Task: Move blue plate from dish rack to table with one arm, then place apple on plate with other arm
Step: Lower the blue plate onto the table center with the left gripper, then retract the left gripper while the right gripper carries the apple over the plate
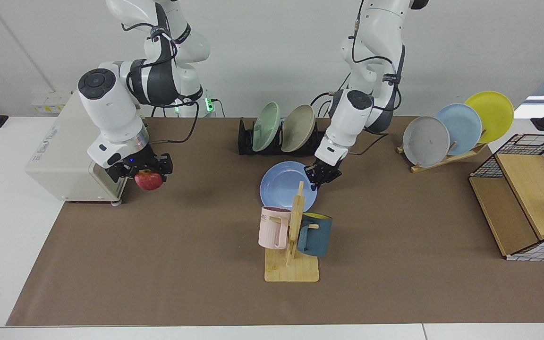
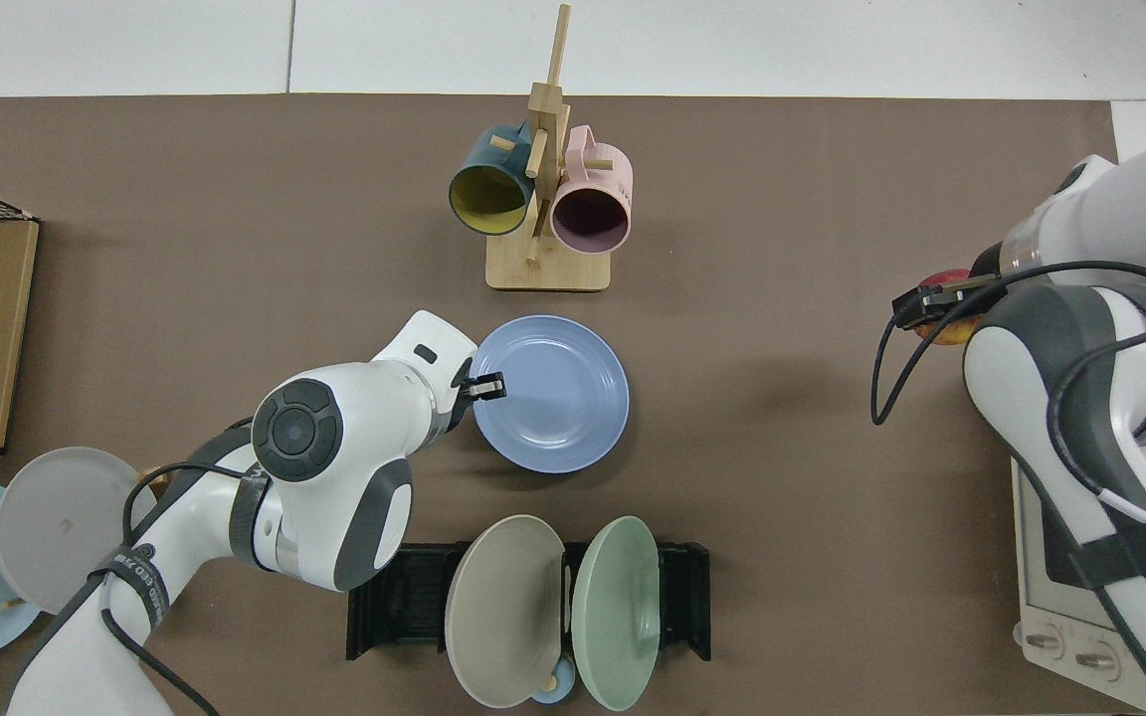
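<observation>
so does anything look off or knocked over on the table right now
Nothing stands out. The blue plate lies flat by the mug stand, the left claw at its rim; the right claw holds the apple aloft. Racked plates stand in their slots.

Mug stand (image 1: 295, 222) is blocking the blue plate's (image 1: 284, 182) near rim in the facing view. Right arm is covering most of the apple (image 2: 946, 328) from above. Both arms' upper links are running off the top edge.

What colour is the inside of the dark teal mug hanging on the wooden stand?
Yellow inside the dark teal mug; the top view shows it best.
</observation>
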Tool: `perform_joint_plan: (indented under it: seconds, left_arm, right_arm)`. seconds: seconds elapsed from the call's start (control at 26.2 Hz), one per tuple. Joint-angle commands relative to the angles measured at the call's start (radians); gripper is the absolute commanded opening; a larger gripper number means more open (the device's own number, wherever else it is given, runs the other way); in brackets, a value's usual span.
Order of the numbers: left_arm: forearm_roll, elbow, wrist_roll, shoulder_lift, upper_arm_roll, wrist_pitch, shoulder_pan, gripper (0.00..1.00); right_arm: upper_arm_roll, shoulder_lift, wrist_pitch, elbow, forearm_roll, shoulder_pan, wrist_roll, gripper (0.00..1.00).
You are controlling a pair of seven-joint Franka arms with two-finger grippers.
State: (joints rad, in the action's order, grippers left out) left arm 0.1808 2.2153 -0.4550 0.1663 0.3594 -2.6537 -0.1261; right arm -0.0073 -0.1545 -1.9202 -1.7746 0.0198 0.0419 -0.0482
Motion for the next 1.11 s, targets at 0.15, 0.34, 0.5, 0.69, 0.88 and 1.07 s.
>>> perform_joint_plan:
  seconds: [0.15,0.34,0.5,0.69,0.88,1.07]
  left_arm:
    - [0.017,0.05,0.025,-0.016,-0.005,-0.037,0.002,0.0]
    - [0.017,0.04,0.018,-0.01,-0.013,-0.031,0.008,0.51]
    - [0.017,0.037,0.009,-0.01,-0.013,-0.023,0.003,1.0]
    - [0.017,0.023,0.022,-0.007,-0.02,-0.003,0.025,1.0]
    - [-0.003,-0.048,0.044,0.004,-0.025,0.128,0.095,1.0]
    - [-0.076,-0.112,0.07,-0.011,-0.03,0.288,0.115,1.0]
  right_arm:
    - [0.003,-0.002,0.001,-0.008,-0.008,-0.004,-0.001,0.0]
    - [0.003,0.0,0.003,-0.008,-0.008,0.015,0.005,0.0]
    - [0.003,0.0,0.006,-0.008,-0.008,0.018,0.005,0.0]
    - [0.003,0.004,0.006,-0.016,-0.008,0.039,0.03,0.0]
    - [0.004,0.004,0.006,-0.023,-0.008,0.073,0.08,0.0]
    - [0.004,0.009,0.004,-0.023,-0.008,0.121,0.148,0.0]
